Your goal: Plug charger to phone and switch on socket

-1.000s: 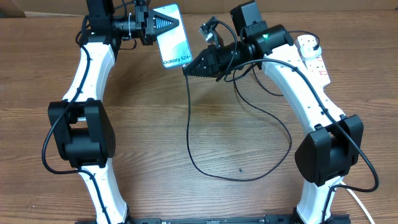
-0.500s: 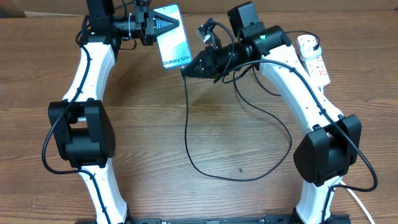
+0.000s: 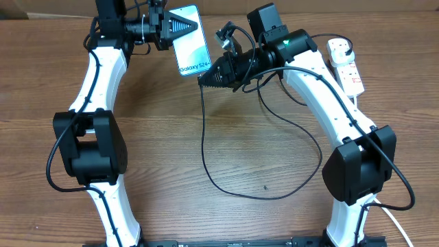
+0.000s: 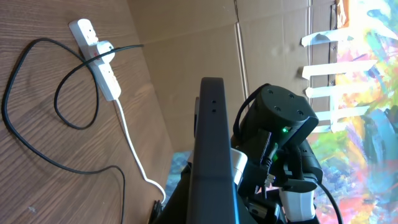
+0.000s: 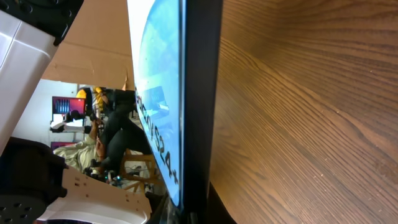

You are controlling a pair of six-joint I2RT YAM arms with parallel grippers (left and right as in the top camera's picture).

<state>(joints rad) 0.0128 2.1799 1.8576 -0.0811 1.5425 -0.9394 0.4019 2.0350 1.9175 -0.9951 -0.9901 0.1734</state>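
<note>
The left fingers (image 3: 193,27) are closed on the phone (image 3: 191,48) from its long side, near the far edge of the desk (image 3: 171,137). From overhead, the light blue screen faces up and the short edge with the "Galaxy S24" text points toward the right arm. In the left wrist view the phone (image 4: 211,155) shows edge-on as a thin black frame rising between that arm's own fingers.

The right fingers (image 3: 204,78) are pinched on the tip end of the charger (image 3: 203,137). They sit just beside the phone's lettered short edge, at its corner. Whether the connector touches the phone cannot be told. In the right wrist view the phone (image 5: 200,93) fills the frame edge-on, very close, with the screen to its left and the desk (image 5: 311,112) to its right.

From the fingers the black cable hangs down, loops wide over the desk and climbs back to the socket (image 3: 346,65), which lies at the far right, well apart from the phone. In the left wrist view a white plug sits in the socket (image 4: 102,65), and the thick white cord (image 4: 129,134) trails away from it.
</note>
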